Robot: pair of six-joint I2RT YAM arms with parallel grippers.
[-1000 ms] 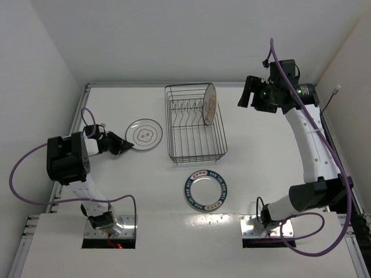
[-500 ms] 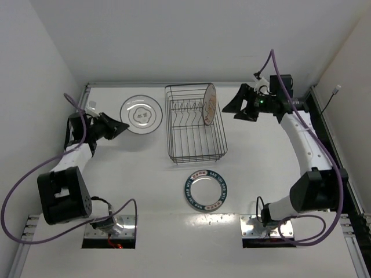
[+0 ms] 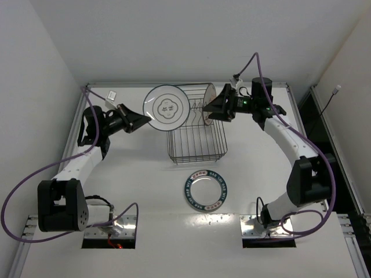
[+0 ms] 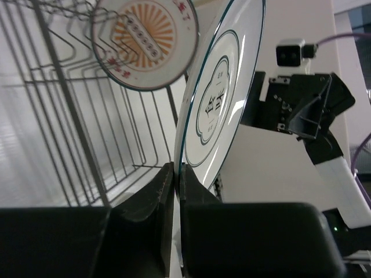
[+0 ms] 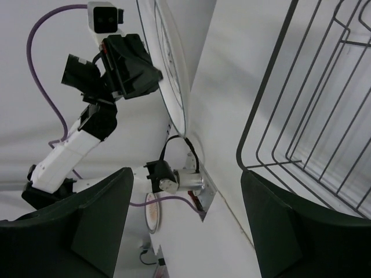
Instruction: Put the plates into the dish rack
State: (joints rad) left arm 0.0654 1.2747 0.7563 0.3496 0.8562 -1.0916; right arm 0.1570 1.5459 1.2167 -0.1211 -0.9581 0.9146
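Observation:
My left gripper [image 3: 146, 118] is shut on the rim of the white plate with thin dark rings [image 3: 166, 108] and holds it raised and tilted over the left back corner of the black wire dish rack [image 3: 197, 147]. In the left wrist view that plate [image 4: 223, 98] stands edge-on between my fingers [image 4: 148, 200]. The orange-centred plate [image 3: 209, 103] stands upright in the rack; it also shows in the left wrist view [image 4: 145, 43]. My right gripper [image 3: 213, 109] is open and empty beside that plate, at the rack's back right. The teal-rimmed plate [image 3: 206, 190] lies flat in front of the rack.
The walled back edge of the table runs just behind the rack. The two arm bases sit at the near edge. In the right wrist view the rack's wire wall [image 5: 301, 116] is close on the right and the held plate [image 5: 168, 75] is ahead.
My left gripper has lifted the ringed plate off the table and carried it right and back to the rack's corner. My right gripper has swung left to the rack.

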